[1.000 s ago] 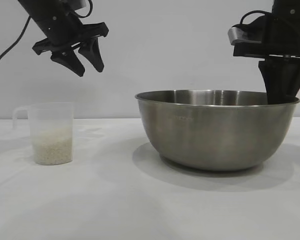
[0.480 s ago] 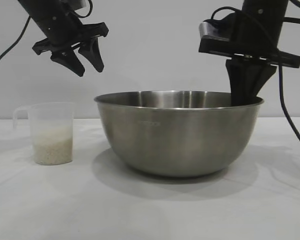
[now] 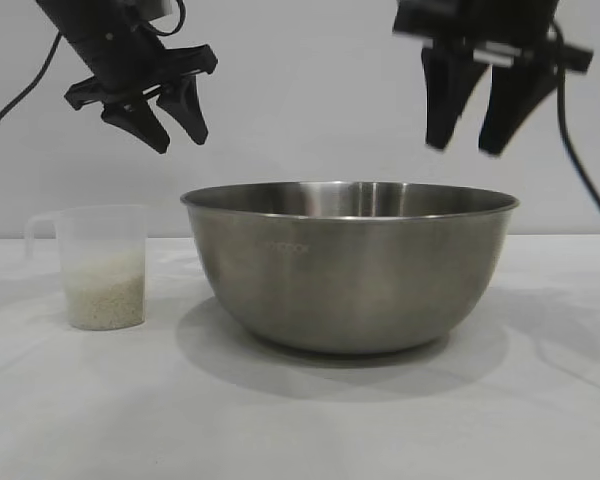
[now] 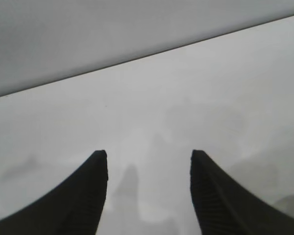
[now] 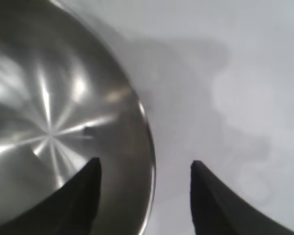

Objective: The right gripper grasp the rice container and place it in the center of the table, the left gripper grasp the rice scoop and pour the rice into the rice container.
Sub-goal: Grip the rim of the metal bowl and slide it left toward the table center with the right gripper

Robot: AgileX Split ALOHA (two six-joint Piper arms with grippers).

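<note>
Large brushed stainless-steel bowl sat on the plain white bench near mid-frame, so placement looked done; right black two-fingered pincer hung above its far-right rim, fingers apart, holding nothing; left black pincer hovered half-open and empty above the small translucent plastic scoop cup, white rice inside; scoop grasp and pour not started.
</note>
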